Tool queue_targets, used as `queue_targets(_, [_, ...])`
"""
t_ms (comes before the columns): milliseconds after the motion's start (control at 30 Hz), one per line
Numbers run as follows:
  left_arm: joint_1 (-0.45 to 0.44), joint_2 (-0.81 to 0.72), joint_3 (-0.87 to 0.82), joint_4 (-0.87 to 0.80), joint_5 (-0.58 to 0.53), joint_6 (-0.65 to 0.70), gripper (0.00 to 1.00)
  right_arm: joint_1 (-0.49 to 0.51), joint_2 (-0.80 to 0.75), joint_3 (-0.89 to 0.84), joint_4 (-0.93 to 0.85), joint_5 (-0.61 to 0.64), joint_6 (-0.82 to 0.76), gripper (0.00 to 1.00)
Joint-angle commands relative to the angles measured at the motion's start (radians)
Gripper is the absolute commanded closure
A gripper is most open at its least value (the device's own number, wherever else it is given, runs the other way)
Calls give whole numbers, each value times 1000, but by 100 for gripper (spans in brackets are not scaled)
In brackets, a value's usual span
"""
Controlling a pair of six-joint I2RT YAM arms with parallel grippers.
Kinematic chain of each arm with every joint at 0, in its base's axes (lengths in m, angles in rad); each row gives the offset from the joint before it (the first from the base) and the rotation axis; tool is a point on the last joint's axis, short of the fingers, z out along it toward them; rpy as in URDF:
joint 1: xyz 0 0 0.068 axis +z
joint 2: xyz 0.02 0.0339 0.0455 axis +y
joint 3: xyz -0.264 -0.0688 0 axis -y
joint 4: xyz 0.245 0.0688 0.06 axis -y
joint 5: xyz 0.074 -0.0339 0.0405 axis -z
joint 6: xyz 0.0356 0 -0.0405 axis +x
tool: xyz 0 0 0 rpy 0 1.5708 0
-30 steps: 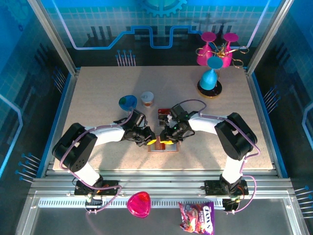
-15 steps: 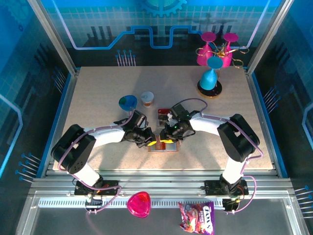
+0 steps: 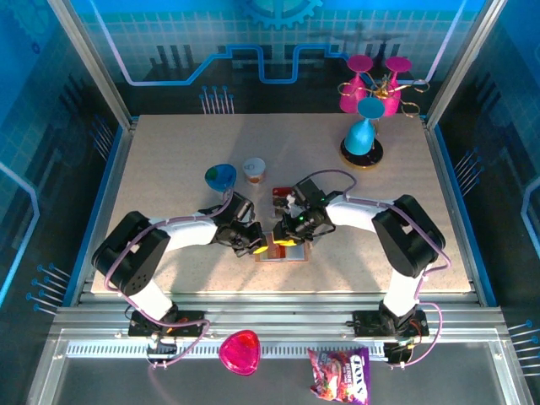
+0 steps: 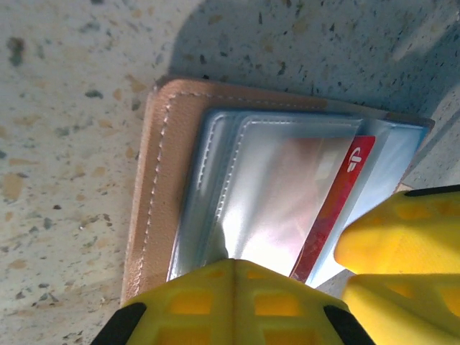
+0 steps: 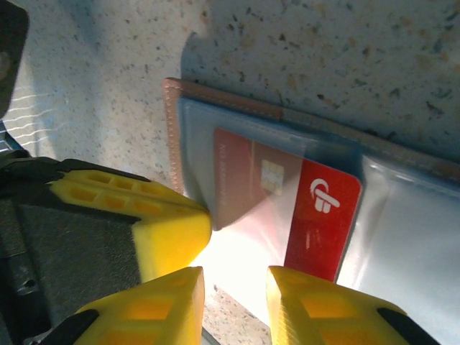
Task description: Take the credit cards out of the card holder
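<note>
Card holder (image 3: 279, 257) half hidden near table (image 3: 169, 186) centre

Glare on its sleeve (image 4: 266, 187) blurs the red card (image 5: 316, 223). Left gripper (image 3: 261, 246) reaches in low, pinched shut; right gripper (image 5: 233, 287) meets it opposite, jaws slightly apart, hold unclear.

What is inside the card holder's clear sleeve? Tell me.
A red card with a chip and white logo. Anything behind it is covered; glare hides its near corner.
</note>
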Motion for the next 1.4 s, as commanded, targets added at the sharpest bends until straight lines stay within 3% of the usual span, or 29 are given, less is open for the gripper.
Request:
queue_targets(0, [-7,14,-4,-50,-15,28,95,16,26,-6,-7,-16,6,70])
queue_targets(400, [-7,0,10,-72,-23,36,95,16,11,23,-94,46,-34,68])
queue_targets(667, [-8,-38,51,-83,-17,38,95,7,-29,-3,-22,-1,-7,69])
queue_targets(1367, [-24,52,95,-91,24,60,95,-48,-89,-97,35,-2,22,71])
